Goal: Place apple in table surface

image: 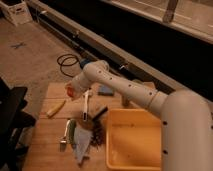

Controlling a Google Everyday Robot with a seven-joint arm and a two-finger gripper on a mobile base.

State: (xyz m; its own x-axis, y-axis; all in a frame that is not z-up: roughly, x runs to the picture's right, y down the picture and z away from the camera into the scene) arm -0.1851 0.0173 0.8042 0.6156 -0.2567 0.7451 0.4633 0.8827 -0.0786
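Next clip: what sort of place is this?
Probably a lab or workshop space: bare concrete floor with a loose coiled cable, a wooden table surface with a yellow tub. The gripper, shut, is over the table; the red thing by the arm's wrist is part of the robot.

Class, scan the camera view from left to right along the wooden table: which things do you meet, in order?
Long yellow banana-like piece → orange-red part of the robot itself, at its shut pincer → small blue block → large yellow plastic tub, all over the light brown plank table surface.
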